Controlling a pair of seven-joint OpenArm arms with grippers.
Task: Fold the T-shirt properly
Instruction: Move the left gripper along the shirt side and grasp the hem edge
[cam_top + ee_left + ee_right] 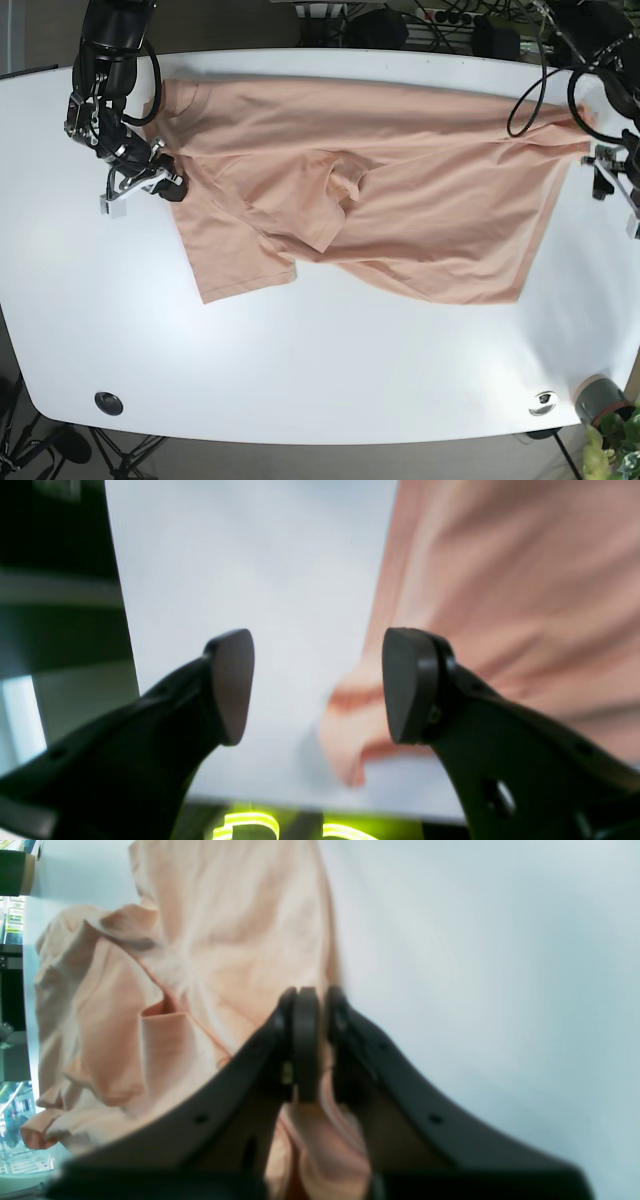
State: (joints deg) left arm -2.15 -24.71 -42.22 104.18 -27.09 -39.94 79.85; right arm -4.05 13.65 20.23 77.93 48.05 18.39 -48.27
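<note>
The salmon T-shirt (pixel 400 180) lies spread and wrinkled across the white table (pixel 300 350), with a fold bunched near its middle. My right gripper (pixel 170 187) is at the shirt's left edge in the base view. In the right wrist view this gripper (pixel 312 1040) is shut on the T-shirt (pixel 210 940), with fabric pinched between its pads. My left gripper (pixel 603 178) hovers at the shirt's right edge. The left wrist view shows the left gripper (pixel 320 690) open, nothing held, with a corner of the T-shirt (pixel 500 605) lying below the gap, beside the right finger.
Cables and dark equipment crowd the table's far edge (pixel 400 20). A black grommet (pixel 108 402) sits front left. A silver disc (pixel 543 402), a grey cup (pixel 597 398) and a plant are at the front right corner. The table edge (pixel 125 630) runs close to my left gripper.
</note>
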